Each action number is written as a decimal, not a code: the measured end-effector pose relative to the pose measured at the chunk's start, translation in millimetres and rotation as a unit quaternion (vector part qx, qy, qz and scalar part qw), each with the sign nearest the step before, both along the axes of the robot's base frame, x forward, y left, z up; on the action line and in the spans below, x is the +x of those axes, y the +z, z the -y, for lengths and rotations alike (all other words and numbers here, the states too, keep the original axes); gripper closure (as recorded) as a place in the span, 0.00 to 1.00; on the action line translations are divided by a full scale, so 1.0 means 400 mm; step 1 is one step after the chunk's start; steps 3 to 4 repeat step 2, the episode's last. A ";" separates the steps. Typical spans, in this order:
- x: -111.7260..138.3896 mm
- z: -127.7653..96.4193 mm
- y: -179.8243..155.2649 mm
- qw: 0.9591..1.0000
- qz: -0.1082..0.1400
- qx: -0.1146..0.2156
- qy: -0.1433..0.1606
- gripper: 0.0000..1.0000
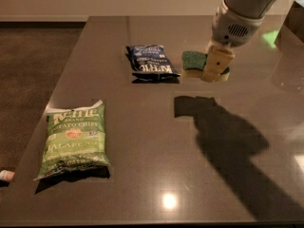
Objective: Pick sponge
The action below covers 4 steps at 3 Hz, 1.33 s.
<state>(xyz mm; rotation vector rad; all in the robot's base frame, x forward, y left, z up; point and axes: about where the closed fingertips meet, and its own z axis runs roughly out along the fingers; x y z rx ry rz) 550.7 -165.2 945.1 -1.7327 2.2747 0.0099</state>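
The sponge (pixel 194 62), dark green on top with pale yellow foam below, hangs in the air above the dark table (pixel 152 141), with its shadow on the surface beneath it. My gripper (pixel 216 64) comes down from the upper right and is shut on the sponge's right part. One tan finger (pixel 216 63) shows in front of the sponge; the other is hidden behind it.
A dark blue chip bag (pixel 151 61) lies just left of the sponge. A green jalapeño chip bag (pixel 74 137) lies at the front left near the table's left edge. A small object (pixel 5 175) sits on the floor at the far left.
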 end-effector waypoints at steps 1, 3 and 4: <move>0.002 -0.016 0.095 1.000 0.026 0.014 0.007 1.00; 0.012 -0.022 0.108 0.999 0.036 0.018 0.007 1.00; 0.012 -0.022 0.108 0.999 0.036 0.018 0.007 1.00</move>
